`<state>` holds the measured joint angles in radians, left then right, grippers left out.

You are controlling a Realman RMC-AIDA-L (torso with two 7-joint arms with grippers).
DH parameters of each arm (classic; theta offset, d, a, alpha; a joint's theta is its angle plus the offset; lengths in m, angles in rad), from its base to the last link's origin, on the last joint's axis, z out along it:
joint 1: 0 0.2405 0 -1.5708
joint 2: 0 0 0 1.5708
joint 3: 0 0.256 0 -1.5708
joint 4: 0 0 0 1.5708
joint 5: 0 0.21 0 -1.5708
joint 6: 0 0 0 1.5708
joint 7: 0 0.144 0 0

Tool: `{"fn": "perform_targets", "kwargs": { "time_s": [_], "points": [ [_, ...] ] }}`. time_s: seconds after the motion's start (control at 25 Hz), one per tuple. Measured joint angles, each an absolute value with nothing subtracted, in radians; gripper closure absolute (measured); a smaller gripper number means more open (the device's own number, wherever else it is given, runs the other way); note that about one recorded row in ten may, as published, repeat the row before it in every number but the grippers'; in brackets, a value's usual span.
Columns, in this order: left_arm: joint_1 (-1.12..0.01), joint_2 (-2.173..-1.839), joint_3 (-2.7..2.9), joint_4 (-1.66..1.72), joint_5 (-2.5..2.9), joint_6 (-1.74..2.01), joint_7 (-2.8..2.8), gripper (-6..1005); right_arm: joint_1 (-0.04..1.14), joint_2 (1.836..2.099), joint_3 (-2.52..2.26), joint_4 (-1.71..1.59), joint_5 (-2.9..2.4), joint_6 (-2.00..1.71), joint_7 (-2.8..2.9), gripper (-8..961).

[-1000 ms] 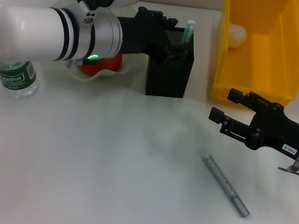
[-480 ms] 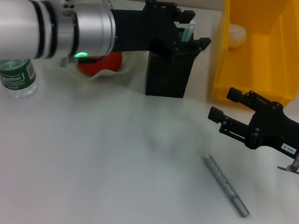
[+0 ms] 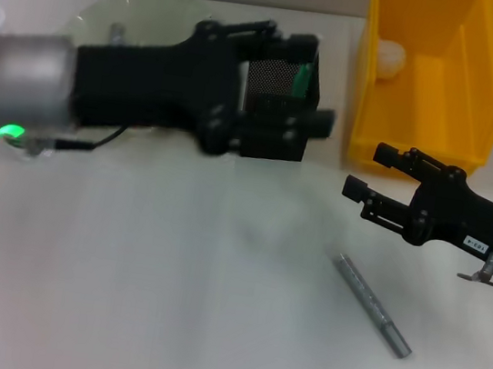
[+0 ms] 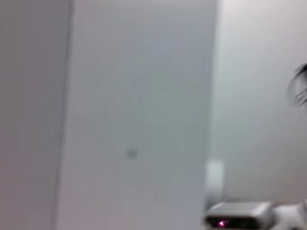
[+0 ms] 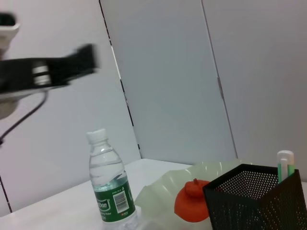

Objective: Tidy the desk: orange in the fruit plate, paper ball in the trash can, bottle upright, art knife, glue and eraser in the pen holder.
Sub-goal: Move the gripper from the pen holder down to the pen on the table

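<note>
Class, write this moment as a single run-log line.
left gripper: by pen holder | right gripper: open, idle | art knife: on desk | orange: in fruit plate | bottle: upright

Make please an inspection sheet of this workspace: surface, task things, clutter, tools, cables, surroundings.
Surface: white table, no spills seen.
Task things: orange in fruit plate; bottle upright; paper ball in trash can; glue in pen holder; art knife lies on table; eraser not seen.
Clutter: nothing seen.
Tools: left tool raised by pen holder, open; right tool above table, open, empty.
Cables: black cable on left arm.
Surroundings: grey wall panels.
</note>
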<state>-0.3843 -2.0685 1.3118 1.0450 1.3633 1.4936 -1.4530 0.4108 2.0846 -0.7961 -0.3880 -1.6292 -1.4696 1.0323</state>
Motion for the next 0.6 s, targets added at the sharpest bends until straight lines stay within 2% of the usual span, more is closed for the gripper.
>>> {"fn": "perform_targets", "kwargs": {
  "time_s": [0.16, 0.36, 0.6],
  "points": [
    [-0.376, -2.066, 1.189, 0.840, 1.329, 1.731, -1.269, 197, 0.410, 2.085, -0.796, -0.388, -1.629, -1.472, 1.036, 193],
    [-0.331, -2.058, 1.159, 0.726, 1.373, 1.803, -1.164, 197, 0.413, 2.083, -0.797, -0.414, -1.629, -1.478, 1.094, 193],
    [-0.295, -2.061, 1.158, 0.664, 1.464, 1.802, -1.066, 197, 0.412, 2.079, -0.810, -0.599, -1.671, -1.518, 1.334, 193]
  ]
}}
